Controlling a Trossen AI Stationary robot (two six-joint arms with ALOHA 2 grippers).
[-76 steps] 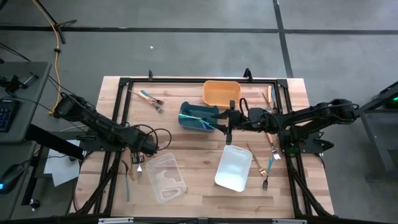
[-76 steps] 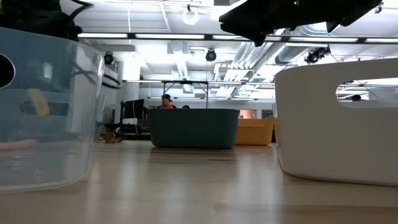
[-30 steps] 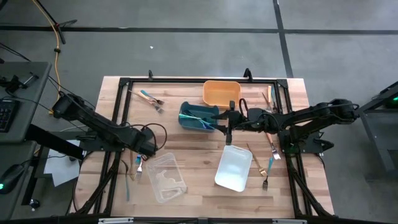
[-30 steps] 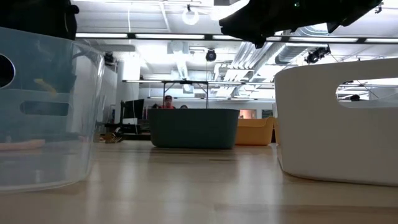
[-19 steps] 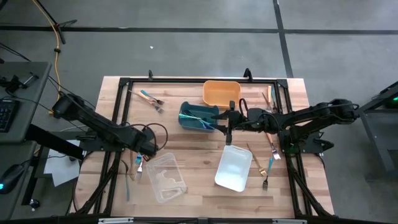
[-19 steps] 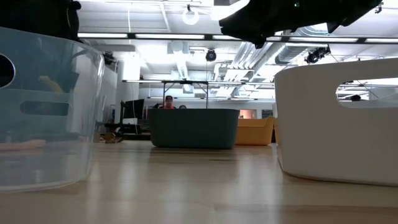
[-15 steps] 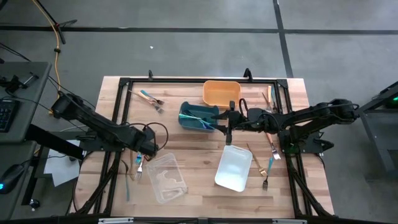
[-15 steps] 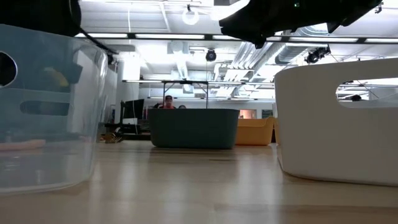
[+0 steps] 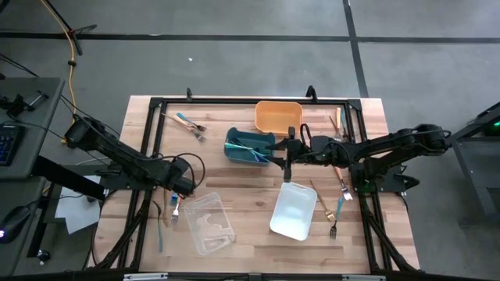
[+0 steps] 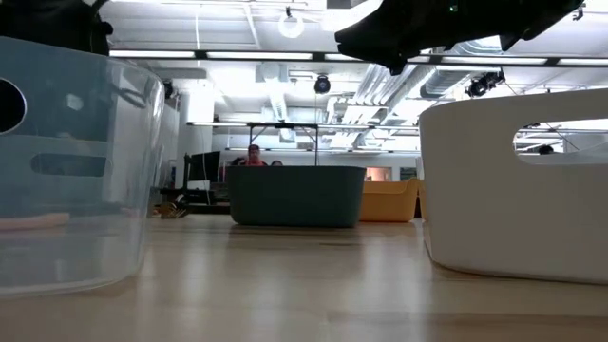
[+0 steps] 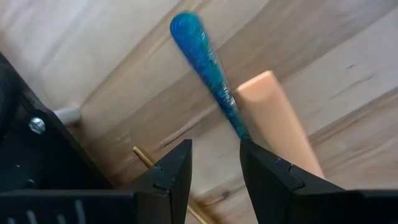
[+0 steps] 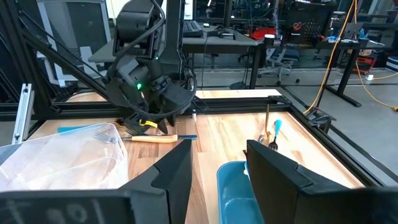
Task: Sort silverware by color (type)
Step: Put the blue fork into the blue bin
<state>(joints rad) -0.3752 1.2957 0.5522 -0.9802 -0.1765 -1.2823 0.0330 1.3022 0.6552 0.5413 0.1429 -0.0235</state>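
My left gripper (image 9: 183, 188) hangs open just left of the clear bin (image 9: 209, 222), fingers pointing down. Below it on the wood lie a blue-handled piece (image 11: 205, 68) and a salmon-handled piece (image 11: 280, 124) of silverware, the blue one lying beside the salmon one. In the left wrist view the blue handle's end runs up to one fingertip's edge, and the gap between the fingers is bare. My right gripper (image 9: 275, 150) waits open in the air over the teal bin (image 9: 248, 147), which holds teal silverware.
An orange bin (image 9: 278, 115) stands at the far middle and a white bin (image 9: 294, 211) near the middle right. Loose silverware lies at the right (image 9: 341, 186), at the far left (image 9: 187, 123) and near the left (image 9: 161, 232). Black frame rails run along both sides.
My left gripper has opened partway beside the clear bin. The silverware below it stays on the table.
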